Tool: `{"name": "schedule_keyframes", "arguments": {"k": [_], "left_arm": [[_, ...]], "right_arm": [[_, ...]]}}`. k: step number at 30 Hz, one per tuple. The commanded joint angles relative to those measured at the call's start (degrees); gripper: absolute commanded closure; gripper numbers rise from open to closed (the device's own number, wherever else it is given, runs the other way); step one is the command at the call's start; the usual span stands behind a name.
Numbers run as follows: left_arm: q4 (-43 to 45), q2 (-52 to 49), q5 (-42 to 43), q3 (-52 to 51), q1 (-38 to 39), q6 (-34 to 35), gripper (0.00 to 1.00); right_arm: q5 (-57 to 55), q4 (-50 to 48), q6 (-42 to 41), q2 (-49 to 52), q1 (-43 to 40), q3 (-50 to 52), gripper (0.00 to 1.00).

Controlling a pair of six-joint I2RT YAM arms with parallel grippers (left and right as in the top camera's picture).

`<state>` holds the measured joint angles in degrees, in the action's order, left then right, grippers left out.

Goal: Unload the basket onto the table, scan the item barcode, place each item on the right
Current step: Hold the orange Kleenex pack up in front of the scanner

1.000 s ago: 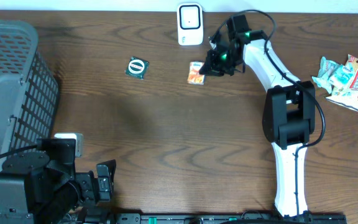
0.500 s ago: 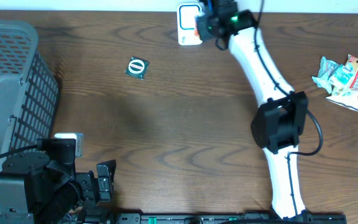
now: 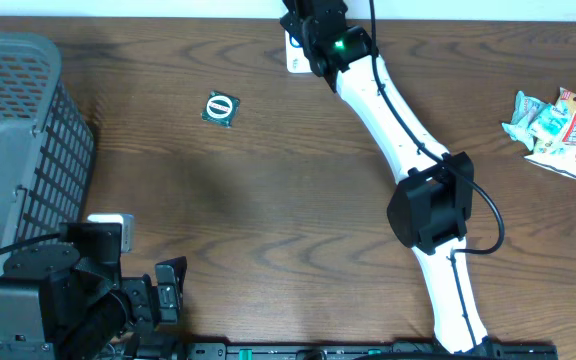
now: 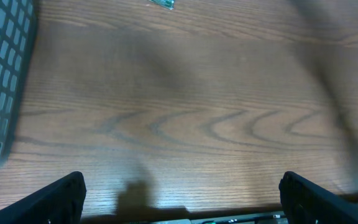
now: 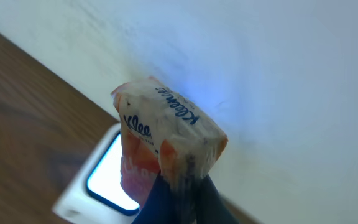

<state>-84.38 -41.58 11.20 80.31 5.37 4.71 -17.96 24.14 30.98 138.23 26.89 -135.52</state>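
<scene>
right wrist: our right gripper [image 5: 179, 182] is clamped on the tissue pack [image 5: 160, 130], which sticks up from it, scanner [image 5: 104, 180] just below-left. we judge the pack light, soft, crushable; pinch an edge seam.

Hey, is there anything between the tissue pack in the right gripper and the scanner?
Nothing visible. The right gripper holds the tissue pack right over the scanner at the table's far edge, and no object shows between them.

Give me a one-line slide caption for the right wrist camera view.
Right gripper pinches an orange Kleenex tissue pack in front of the white scanner and its lit window.
</scene>
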Motion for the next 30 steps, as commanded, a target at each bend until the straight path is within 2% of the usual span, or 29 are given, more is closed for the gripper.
{"name": "schedule_keyframes", "arguments": {"k": [1, 9, 20, 30], "left_arm": [[0.0, -0.1, -0.5, 0.2, 0.0, 0.3, 0.02], [0.0, -0.1, -0.5, 0.2, 0.0, 0.3, 0.02], [0.0, -0.1, -0.5, 0.2, 0.0, 0.3, 0.02], [0.0, -0.1, -0.6, 0.2, 0.0, 0.3, 0.02]], "right_arm": [[-1.4, -0.8, 16.7, 1.0, -0.3, -1.1, 0.99], [-2.7, -0.5, 25.8, 4.3, -0.2, -0.9, 0.99], [-3.1, 5.2, 26.7, 5.4, -1.6, -0.5, 0.99], [-3.5, 5.6, 26.8, 5.4, -3.2, -0.3, 0.99]]}}
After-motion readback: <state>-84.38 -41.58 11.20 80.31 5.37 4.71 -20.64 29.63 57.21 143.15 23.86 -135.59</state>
